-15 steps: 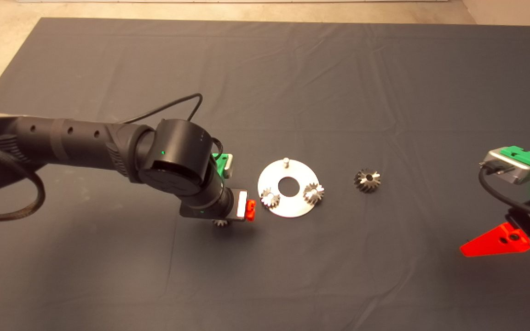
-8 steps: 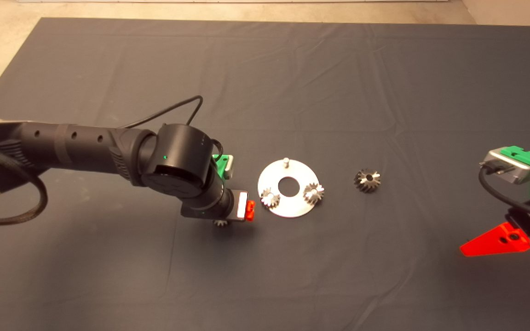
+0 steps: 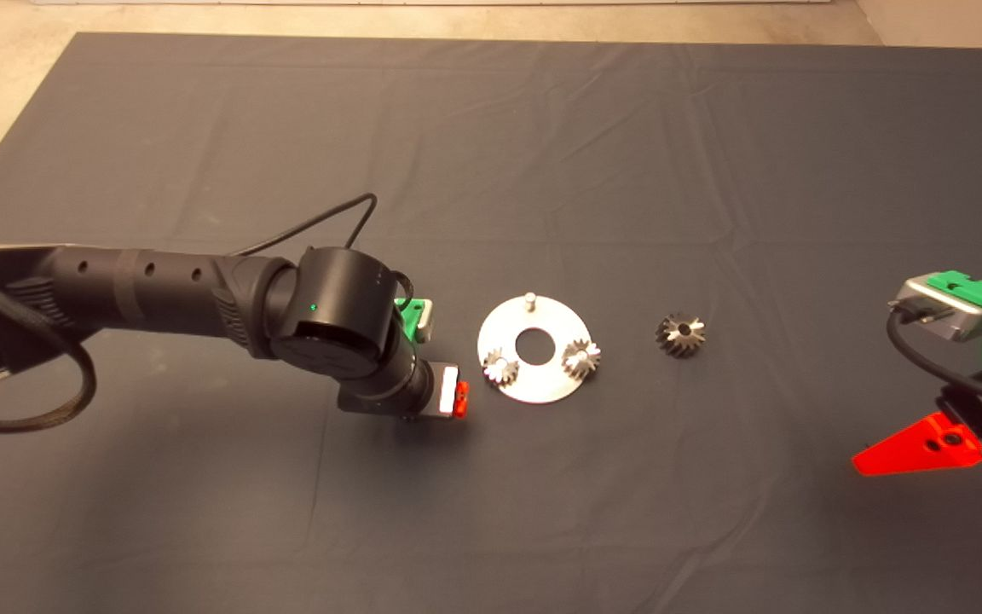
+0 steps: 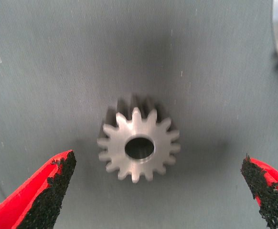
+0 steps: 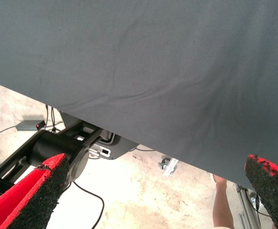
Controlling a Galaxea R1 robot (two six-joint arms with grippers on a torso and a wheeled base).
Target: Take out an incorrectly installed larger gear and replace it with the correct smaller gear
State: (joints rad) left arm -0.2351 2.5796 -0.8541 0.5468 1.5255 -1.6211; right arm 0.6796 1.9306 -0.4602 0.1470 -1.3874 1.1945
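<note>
The left gripper is held just left of the round steel plate, jaws spread wide on either side of the smaller gear, which lies flat on the mat, untouched. The larger gear is seen right of the plate. The right gripper is parked at the lower right, jaws apart.

No legible text or markings

On the mat, a plate was set centrally, two gears carried on it; the larger gear lay right of it, the smaller gear left, beneath the left gripper.
</note>
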